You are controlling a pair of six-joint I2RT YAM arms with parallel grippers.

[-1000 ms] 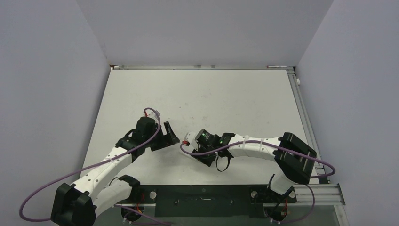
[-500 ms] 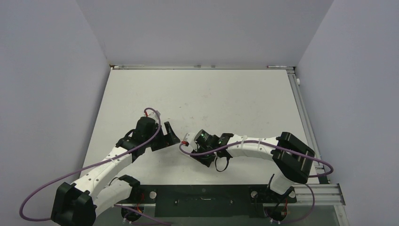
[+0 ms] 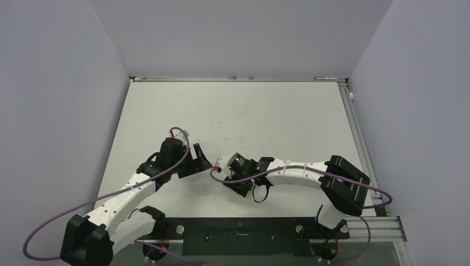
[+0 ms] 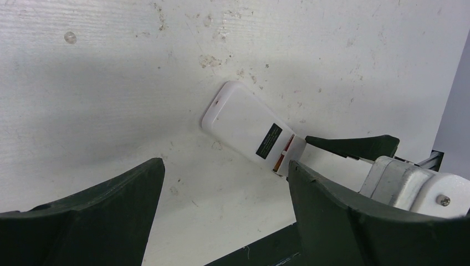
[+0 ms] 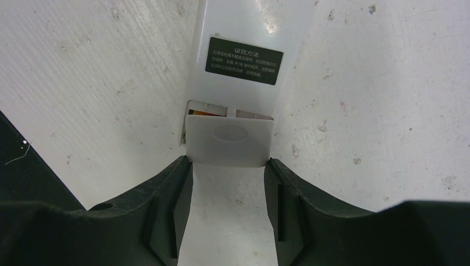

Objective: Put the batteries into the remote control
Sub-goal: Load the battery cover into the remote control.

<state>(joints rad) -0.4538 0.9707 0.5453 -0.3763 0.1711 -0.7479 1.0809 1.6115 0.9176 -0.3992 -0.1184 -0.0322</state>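
The remote (image 4: 244, 124) lies flat on the scuffed white table (image 4: 100, 72) between the two grippers, its plain back face up. A dark label (image 5: 244, 67) sits just above the battery compartment at one end. There, a small white cover (image 5: 229, 138) lies part-way over the opening. The right gripper (image 5: 229, 165) has closed to the width of that cover, with one dark finger (image 5: 174, 199) pressed against each side edge at its lower corners. In the gap above the cover we glimpse a red-orange sliver (image 5: 200, 112), too little for us to call it a battery. The left gripper (image 4: 224, 166) hovers close by over the table, its fingers spread wide and holding nothing, with the remote in view just beyond its tips.
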